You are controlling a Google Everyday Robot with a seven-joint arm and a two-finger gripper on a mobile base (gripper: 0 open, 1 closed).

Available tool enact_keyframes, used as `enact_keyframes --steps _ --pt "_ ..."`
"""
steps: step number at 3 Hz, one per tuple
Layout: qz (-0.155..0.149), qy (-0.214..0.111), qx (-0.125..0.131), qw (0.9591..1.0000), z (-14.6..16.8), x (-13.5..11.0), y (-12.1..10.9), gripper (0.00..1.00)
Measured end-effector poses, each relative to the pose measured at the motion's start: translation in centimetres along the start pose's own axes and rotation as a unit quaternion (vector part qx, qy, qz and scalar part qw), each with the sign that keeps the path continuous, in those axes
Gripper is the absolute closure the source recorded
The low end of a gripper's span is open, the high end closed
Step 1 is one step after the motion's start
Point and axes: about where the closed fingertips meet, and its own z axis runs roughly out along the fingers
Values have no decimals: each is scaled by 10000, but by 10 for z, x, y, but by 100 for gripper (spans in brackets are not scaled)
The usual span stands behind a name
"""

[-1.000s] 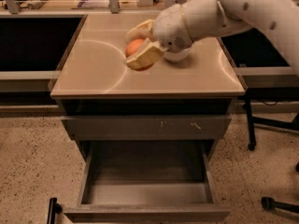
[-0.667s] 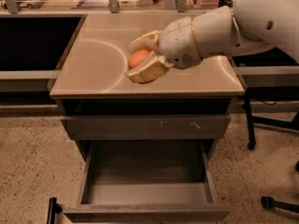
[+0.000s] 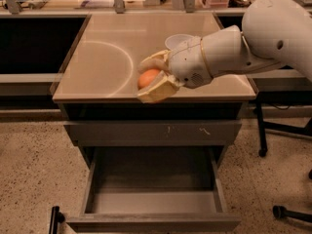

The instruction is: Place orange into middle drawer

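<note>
— What colour is the fruit?
— The orange [image 3: 147, 77] is bright orange, held between the cream-yellow jaws of the white gripper [image 3: 146, 81] over the front edge of the tan bench [image 3: 97, 57], which bears a pale curved line.
— And the drawers?
— The open middle drawer [image 3: 153, 223] is grey-brown with a lighter grey floor; the drawer front [image 3: 122, 132] above it is grey with white scratches.
</note>
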Motion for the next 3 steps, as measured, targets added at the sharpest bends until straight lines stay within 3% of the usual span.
enact_keyframes --steps 1,2,3 --pt "212 -65 249 9994 -1 14 13 100" --pt "542 -467 785 9943 9 10 50 100" --pt "994 -644 1331 9840 21 47 81 100"
